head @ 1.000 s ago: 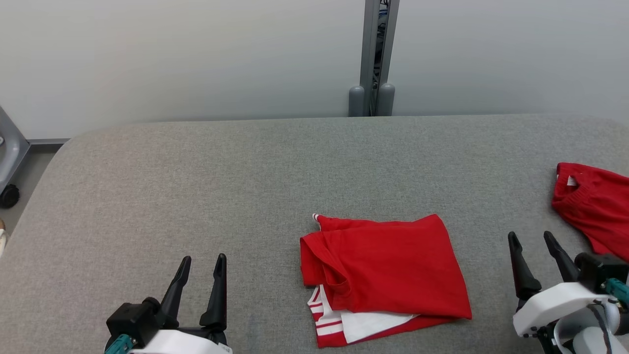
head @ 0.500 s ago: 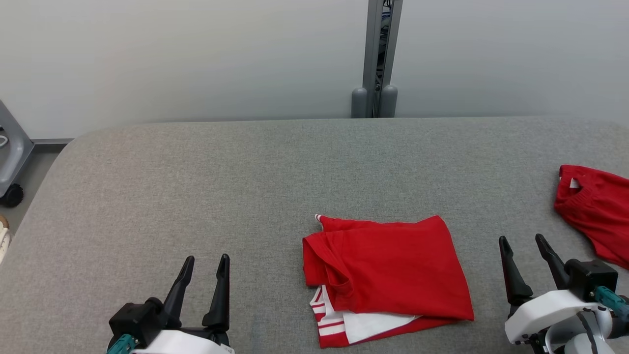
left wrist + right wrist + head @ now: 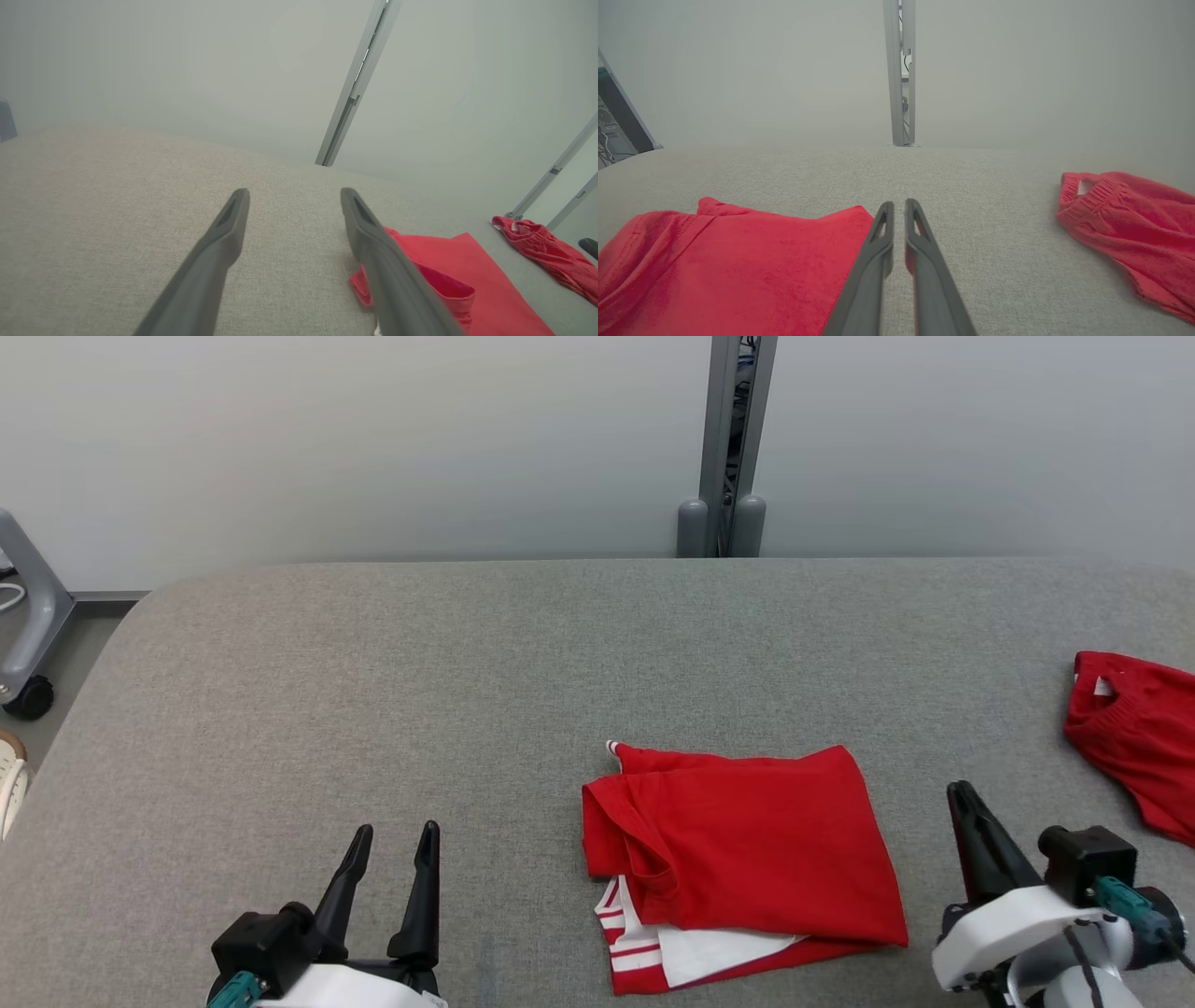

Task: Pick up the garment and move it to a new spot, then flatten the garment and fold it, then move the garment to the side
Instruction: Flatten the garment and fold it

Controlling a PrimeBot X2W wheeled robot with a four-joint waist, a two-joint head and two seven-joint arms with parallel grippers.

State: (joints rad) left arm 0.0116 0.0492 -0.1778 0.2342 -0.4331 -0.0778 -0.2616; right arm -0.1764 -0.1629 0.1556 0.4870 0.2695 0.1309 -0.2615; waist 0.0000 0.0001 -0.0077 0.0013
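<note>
I am watching the folded shirt (image 3: 747,845) lying on the table (image 3: 373,663) between my grippers, the left gripper (image 3: 397,829) hovering with fingers spread wide, the right gripper (image 3: 899,204) hovering just beside the shirt's edge, fingers almost pressed together on nothing, shorts (image 3: 1134,756) lying further right

Item: red fabric garment (image 3: 747,845) with white panel and striped trim. Folded into a rough rectangle, lay flat on the grey fabric tabletop (image 3: 373,663), white layer showing at its near edge.
</note>
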